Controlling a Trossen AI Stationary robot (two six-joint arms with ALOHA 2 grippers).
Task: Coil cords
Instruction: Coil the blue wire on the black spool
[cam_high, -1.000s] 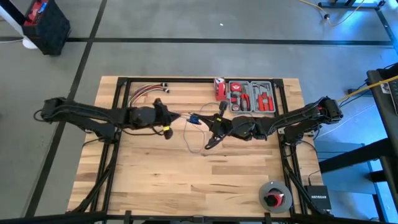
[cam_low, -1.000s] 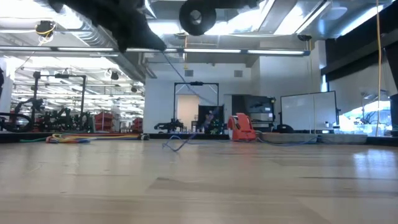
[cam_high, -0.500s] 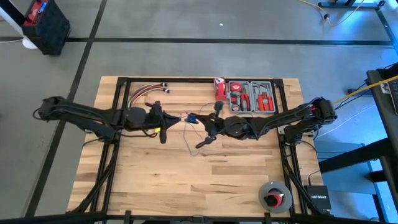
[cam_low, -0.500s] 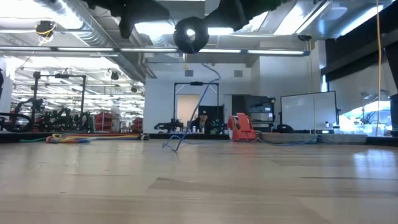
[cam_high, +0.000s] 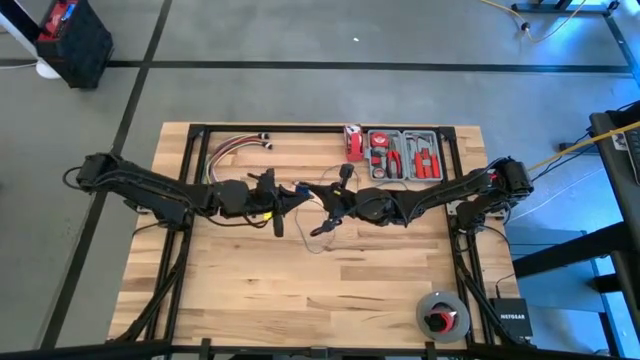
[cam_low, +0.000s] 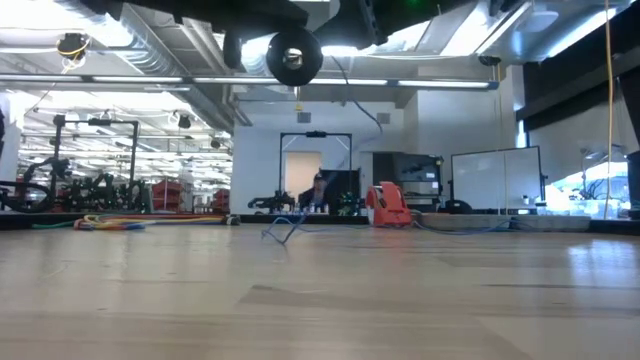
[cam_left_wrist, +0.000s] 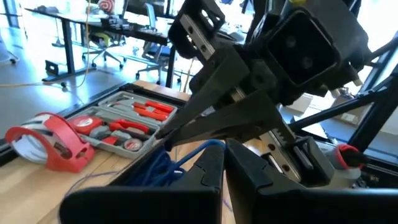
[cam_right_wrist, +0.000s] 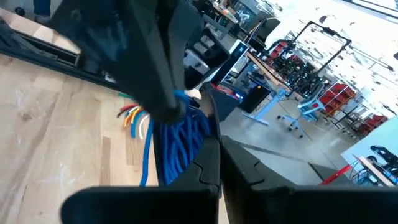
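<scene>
Mid-coil above the worktop (cam_high: 250, 290): left end effector (cam_high: 277, 210) and right end effector (cam_high: 325, 205), both clamped on the cords (cam_right_wrist: 183, 134) (a blue bundle held between them), should next gather the trailing slack.

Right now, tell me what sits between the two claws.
High view: the blue cord bundle spans between left claw and right claw, both shut on it.

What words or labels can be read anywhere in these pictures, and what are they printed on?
"NETGEAR": on the black box beside the table's near right corner, high view.
Any markings on the red tape dispenser and the tool case are too small or blurred to read.
</scene>
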